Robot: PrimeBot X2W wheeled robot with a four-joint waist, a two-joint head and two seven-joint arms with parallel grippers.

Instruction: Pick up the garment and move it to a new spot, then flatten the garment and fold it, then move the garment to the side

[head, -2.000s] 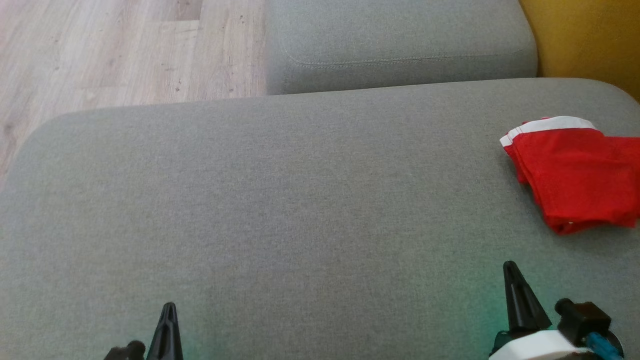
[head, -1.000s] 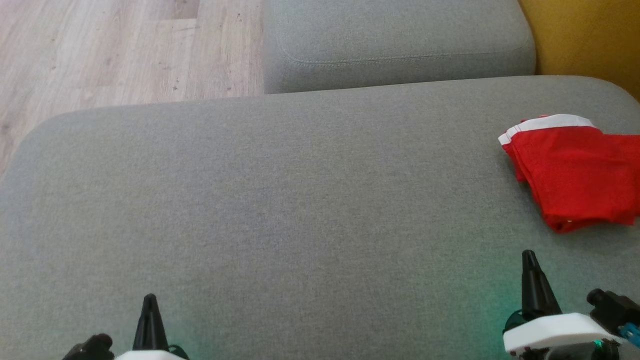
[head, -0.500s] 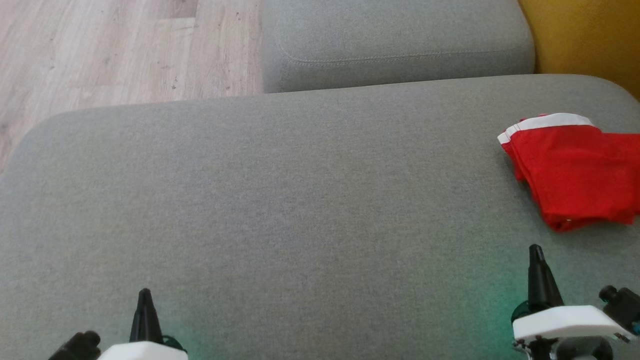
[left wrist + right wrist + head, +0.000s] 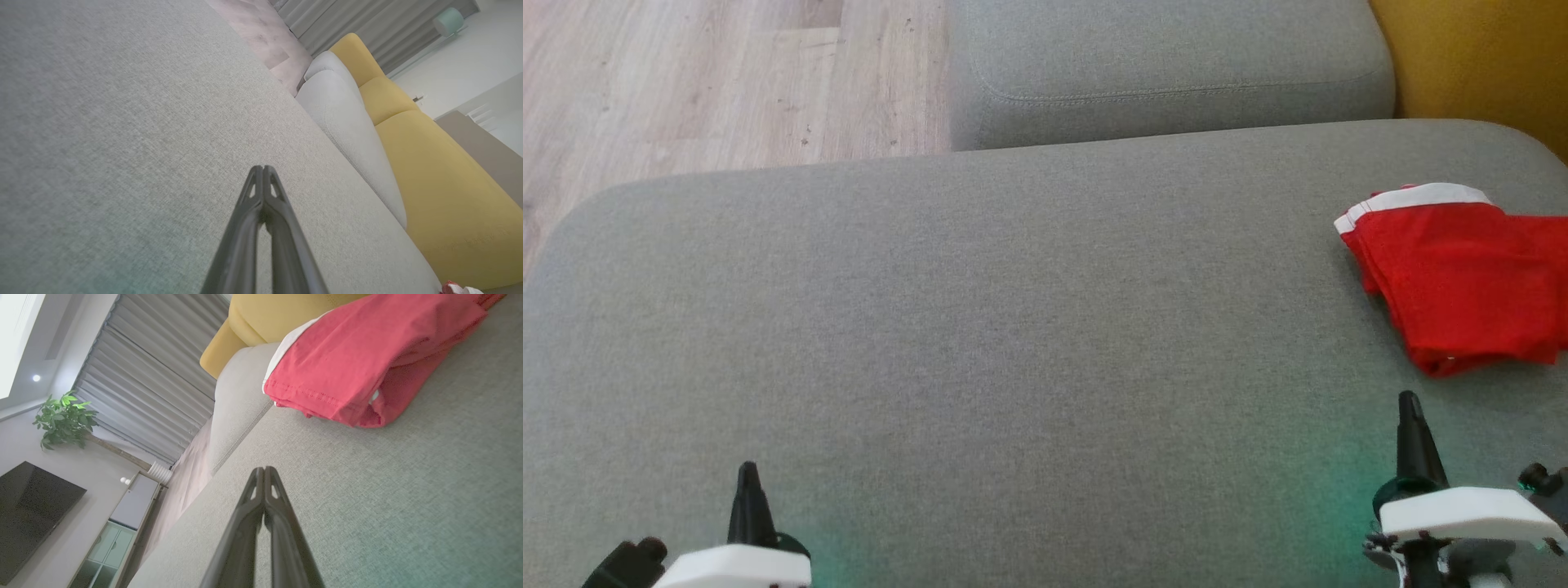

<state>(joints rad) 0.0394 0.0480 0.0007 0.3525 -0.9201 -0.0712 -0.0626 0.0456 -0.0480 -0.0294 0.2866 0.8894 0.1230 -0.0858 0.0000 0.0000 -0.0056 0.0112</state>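
Grey cushion (image 4: 980, 327): wide, foreground
Second grey cushion (image 4: 1168, 73): just behind it
Wood floor (image 4: 686, 90): upper left
Yellow sofa (image 4: 1478, 65): upper right
Plant (image 4: 65, 416): beside grey curtains (image 4: 155, 388)

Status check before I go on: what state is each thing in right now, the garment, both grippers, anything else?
Red garment: folded, lying on the grey cushion, not held.
Left gripper: jaws shut, empty.
Right gripper: jaws shut, empty, clear of the garment.
Curtains: drawn.
Television: screen dark.
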